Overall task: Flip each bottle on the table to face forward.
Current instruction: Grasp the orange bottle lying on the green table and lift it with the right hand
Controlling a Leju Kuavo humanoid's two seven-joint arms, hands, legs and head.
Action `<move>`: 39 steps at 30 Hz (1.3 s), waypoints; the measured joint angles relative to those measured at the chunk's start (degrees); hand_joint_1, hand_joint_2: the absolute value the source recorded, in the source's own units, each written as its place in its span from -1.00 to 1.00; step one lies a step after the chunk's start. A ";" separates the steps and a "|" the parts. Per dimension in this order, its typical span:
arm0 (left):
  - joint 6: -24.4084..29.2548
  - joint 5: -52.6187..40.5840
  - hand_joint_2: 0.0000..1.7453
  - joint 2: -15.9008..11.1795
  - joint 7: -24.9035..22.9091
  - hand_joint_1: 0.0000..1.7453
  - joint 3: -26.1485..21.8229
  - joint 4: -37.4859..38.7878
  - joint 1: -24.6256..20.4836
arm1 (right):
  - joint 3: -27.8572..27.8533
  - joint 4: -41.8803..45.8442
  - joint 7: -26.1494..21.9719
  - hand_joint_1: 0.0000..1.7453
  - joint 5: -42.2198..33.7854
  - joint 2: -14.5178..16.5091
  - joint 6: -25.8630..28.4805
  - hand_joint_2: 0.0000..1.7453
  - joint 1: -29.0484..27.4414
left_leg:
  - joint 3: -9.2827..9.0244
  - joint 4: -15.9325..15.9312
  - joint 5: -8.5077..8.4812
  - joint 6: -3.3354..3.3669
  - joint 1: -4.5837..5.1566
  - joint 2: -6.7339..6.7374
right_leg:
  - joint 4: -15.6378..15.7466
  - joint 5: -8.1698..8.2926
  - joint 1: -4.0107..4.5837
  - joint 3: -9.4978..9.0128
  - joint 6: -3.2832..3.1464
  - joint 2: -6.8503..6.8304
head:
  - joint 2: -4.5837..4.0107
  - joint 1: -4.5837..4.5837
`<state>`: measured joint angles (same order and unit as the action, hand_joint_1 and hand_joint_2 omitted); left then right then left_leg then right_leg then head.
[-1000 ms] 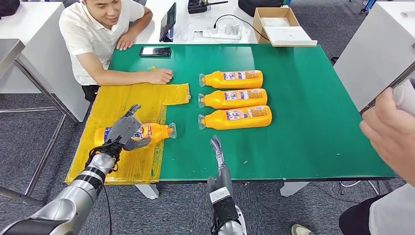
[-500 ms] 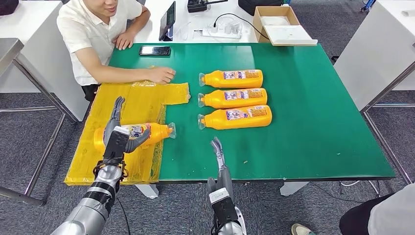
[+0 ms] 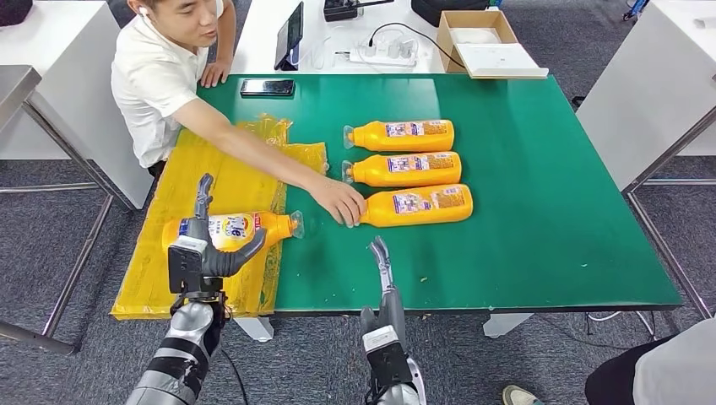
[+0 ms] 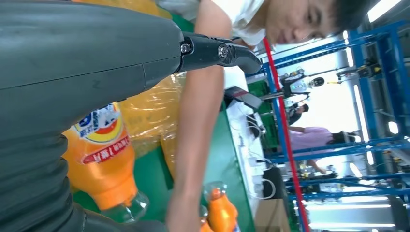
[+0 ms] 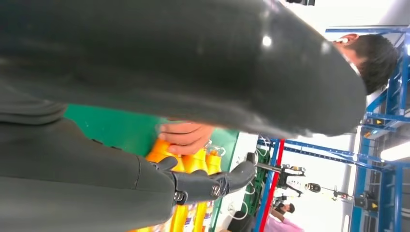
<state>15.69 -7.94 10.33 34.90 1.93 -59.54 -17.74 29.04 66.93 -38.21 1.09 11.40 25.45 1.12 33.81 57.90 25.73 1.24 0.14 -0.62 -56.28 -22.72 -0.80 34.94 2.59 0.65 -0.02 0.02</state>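
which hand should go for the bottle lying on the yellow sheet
Left. The left hand is open well above the bottle on the yellow sheet. The right hand sits at the table's front edge, farther off, near the person's hand.

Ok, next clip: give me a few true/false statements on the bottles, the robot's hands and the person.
1. Four orange bottles lie on the table. True.
2. The left hand is well above the bottle on the yellow sheet. True.
3. The person's hand is on the phone. False: it is at the cap end of the nearest bottle in the row.
4. The right hand holds a bottle. False: it holds nothing.
5. The bottles stand upright. False: all lie on their sides.
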 joint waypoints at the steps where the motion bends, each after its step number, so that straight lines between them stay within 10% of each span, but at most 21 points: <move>1: -1.54 2.06 1.00 0.19 -0.79 -1.00 0.08 -0.93 0.55 | -0.05 0.42 0.00 -1.00 0.07 -0.04 0.80 0.00 -0.17 | 0.00 0.00 0.00 0.00 0.00 0.00 | 0.00 0.00 0.00 0.00 0.00 0.00 | 0.00 -0.01; 2: -4.02 5.45 1.00 0.48 -2.16 -1.00 0.15 -2.12 1.37 | -0.17 1.08 0.00 -1.00 0.15 -0.12 1.91 0.50 -0.45 | -0.01 0.00 0.00 0.00 0.00 0.01 | 0.00 0.00 0.00 0.00 0.00 0.00 | 0.00 -0.01; 3: -7.10 9.83 1.00 0.84 -3.88 -1.00 0.29 -3.59 2.54 | -0.42 1.99 0.00 -1.00 0.18 -0.19 2.93 0.50 -0.85 | -0.01 0.00 0.00 0.00 0.00 0.02 | 0.00 0.00 0.00 0.00 0.00 0.00 | 0.01 -0.01; 6: -15.71 21.92 1.00 1.85 -8.92 -1.00 1.47 -8.52 7.20 | -2.21 5.17 0.00 -1.00 -0.27 -0.13 4.12 -1.00 -2.48 | 0.02 0.00 0.02 0.00 0.00 0.03 | 0.00 -0.01 0.00 0.02 0.00 0.00 | 0.01 0.00; 10: -21.32 30.48 1.00 2.49 -14.10 -1.00 4.02 -13.64 13.53 | -6.25 8.09 0.00 -1.00 -0.46 0.84 4.67 1.00 -4.00 | 0.07 0.00 0.07 0.05 0.03 0.03 | 0.02 -0.03 -0.01 0.08 0.00 0.00 | 0.00 -0.02; 22: -11.88 18.69 1.00 2.28 -5.84 -1.00 14.02 -26.38 20.85 | -16.64 11.95 0.00 -1.00 29.87 1.94 10.85 1.00 -5.62 | 0.12 0.00 0.07 0.06 0.02 -0.01 | 0.02 -0.02 -0.01 0.10 0.01 -0.01 | 0.01 -0.03; 39: -14.56 18.80 1.00 1.69 -6.26 -1.00 18.00 -29.30 21.38 | -28.10 1.62 0.80 -1.00 44.16 0.40 10.87 1.00 -0.23 | 0.10 0.00 0.06 0.07 0.06 0.01 | 0.03 0.00 -0.04 0.08 0.02 0.00 | 0.00 -0.02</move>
<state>1.13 10.87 12.02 28.64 19.93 -88.84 3.64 0.93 68.55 -37.40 45.25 11.81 36.33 0.89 33.91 57.90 25.79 1.32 0.20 -0.61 -56.25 -22.72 -0.83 35.02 2.61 0.65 -0.02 0.01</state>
